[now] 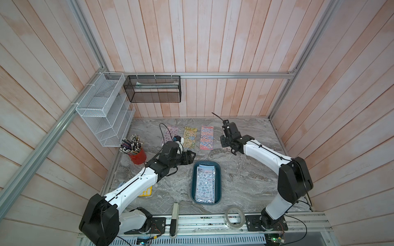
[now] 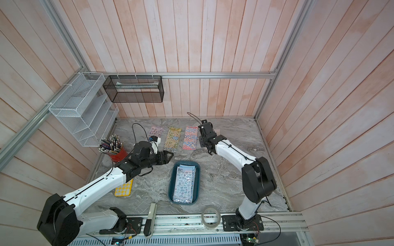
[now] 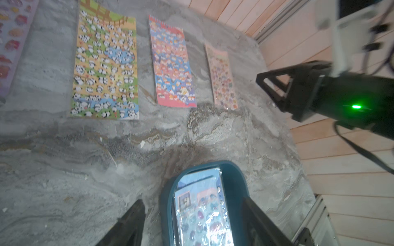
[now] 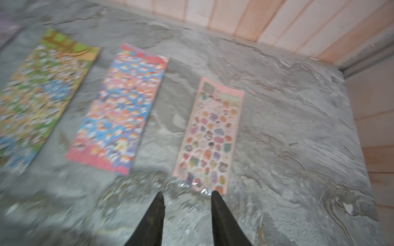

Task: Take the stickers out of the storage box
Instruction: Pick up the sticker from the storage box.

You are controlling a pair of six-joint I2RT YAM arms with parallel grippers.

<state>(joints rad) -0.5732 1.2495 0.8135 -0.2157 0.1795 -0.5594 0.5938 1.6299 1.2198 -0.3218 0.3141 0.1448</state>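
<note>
The teal storage box (image 1: 219, 183) (image 2: 170, 187) lies near the table's front and holds a stack of stickers (image 1: 205, 185) (image 3: 202, 213) in shiny clear sleeves. More sticker sheets lie in a row at the back: a pink-purple one (image 1: 169, 132), a panda sheet (image 1: 189, 138) (image 3: 104, 68), a red-blue sheet (image 1: 206, 138) (image 4: 119, 110) and a pale pink sheet (image 4: 211, 136). My left gripper (image 1: 193, 156) (image 3: 191, 200) hangs open above the box's far end. My right gripper (image 1: 233, 152) (image 4: 187, 192) is closing and empty, its tips just short of the pale pink sheet's near end.
A red cup of pencils (image 1: 138, 156) stands at the left, with a yellow stencil (image 1: 146, 191) under my left arm. A tape roll (image 1: 234, 215) and a grey-black tool (image 1: 174, 219) lie at the front edge. A white wire rack (image 1: 104, 110) and a black mesh basket (image 1: 152, 89) hang on the walls.
</note>
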